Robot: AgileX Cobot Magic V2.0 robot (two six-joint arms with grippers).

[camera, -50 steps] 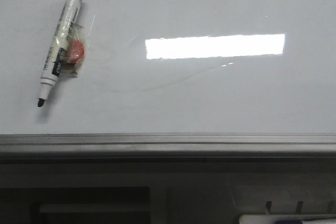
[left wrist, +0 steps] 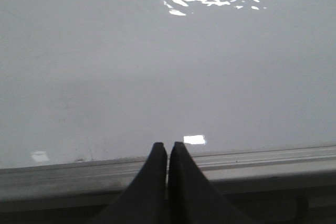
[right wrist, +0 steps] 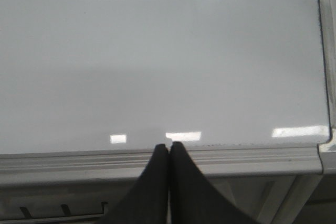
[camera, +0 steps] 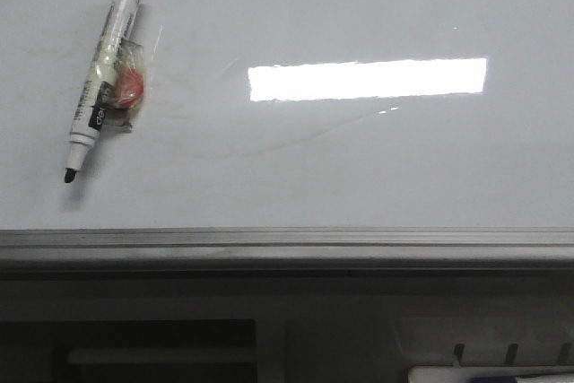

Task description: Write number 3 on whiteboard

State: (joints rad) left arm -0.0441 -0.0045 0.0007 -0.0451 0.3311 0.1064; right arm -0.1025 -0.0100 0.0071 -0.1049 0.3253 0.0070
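The whiteboard (camera: pixel 359 168) lies flat, glossy white with a grey frame along its near edge (camera: pixel 287 241). No number 3 shows on it, only faint grey smudge lines. An uncapped marker (camera: pixel 103 69) with a white barrel, black tip and a red lump taped to its side lies at the board's far left, tip toward the near edge. My left gripper (left wrist: pixel 168 145) is shut and empty over the board's near frame (left wrist: pixel 252 158). My right gripper (right wrist: pixel 169 145) is also shut and empty above the frame (right wrist: pixel 252 156) near the board's right corner. Neither gripper shows in the front view.
A bright rectangular light reflection (camera: pixel 368 78) sits on the middle of the board. Below the frame is a dark shelf area with a white object (camera: pixel 489 374) at the lower right. The board's rounded corner (right wrist: pixel 325 148) shows in the right wrist view.
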